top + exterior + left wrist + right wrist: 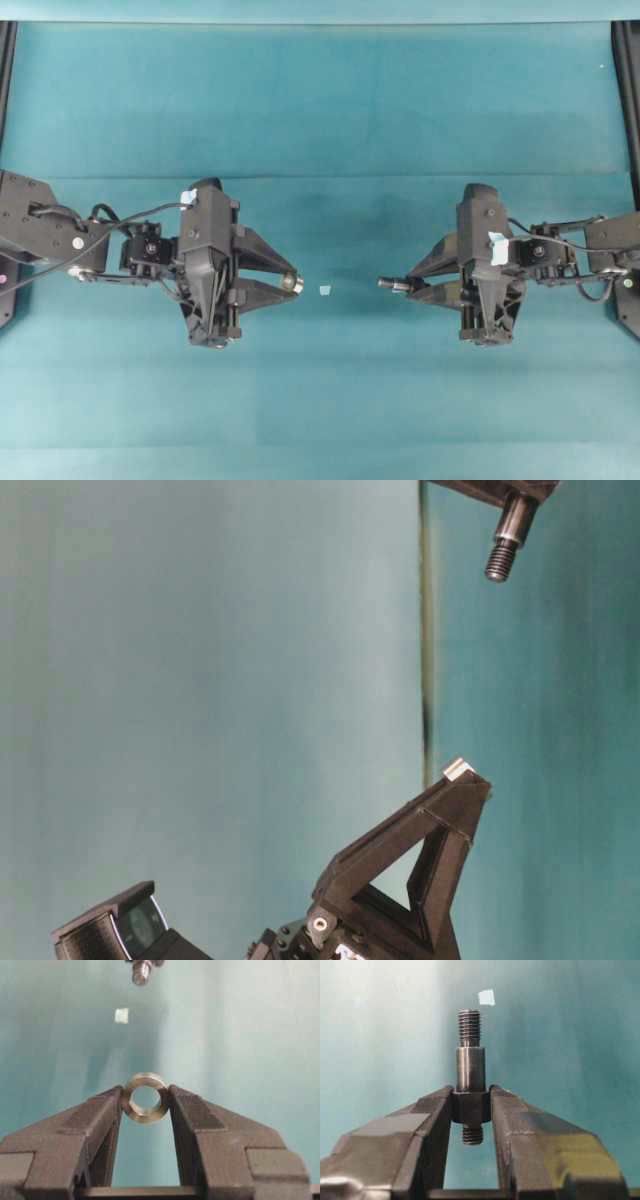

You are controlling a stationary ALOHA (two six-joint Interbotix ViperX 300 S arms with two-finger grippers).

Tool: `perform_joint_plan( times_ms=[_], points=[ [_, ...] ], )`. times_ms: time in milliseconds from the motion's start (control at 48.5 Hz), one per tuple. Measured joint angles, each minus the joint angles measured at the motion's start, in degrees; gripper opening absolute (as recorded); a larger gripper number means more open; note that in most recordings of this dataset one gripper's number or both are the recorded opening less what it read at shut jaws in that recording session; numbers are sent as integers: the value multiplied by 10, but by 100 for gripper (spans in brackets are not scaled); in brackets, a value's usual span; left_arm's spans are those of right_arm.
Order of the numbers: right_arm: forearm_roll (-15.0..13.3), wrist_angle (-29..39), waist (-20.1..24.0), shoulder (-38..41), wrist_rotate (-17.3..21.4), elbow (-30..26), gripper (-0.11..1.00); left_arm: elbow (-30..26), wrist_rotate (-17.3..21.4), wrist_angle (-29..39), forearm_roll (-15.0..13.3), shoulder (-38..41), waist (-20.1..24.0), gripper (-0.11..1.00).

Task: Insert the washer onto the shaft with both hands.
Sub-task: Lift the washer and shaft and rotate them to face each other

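- Left gripper: fingertips pinch the washer between them; the ring's bore faces the left wrist camera, open and unobstructed.
- Right gripper: fingers clamp the shaft at its wider collar; the threaded tip projects beyond the fingertips.
- In the overhead view, both grippers point toward each other across the middle of the teal table, well apart.
- A small pale tape scrap lies on the table between washer and shaft tip.
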Motion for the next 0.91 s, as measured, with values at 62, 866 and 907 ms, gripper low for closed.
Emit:
perform_joint_plan(
  times_ms=[62,866,907],
  points=[
    [1,0,1,0,0,-1,0,0,-1,-1,0,1,0,37],
    [1,-56,11,0,0,0,0,-34,-1,-35,-1,24,11,37],
    [0,-59,11,0,0,0,0,-36,-1,-36,-1,25,10,37]
  ],
)
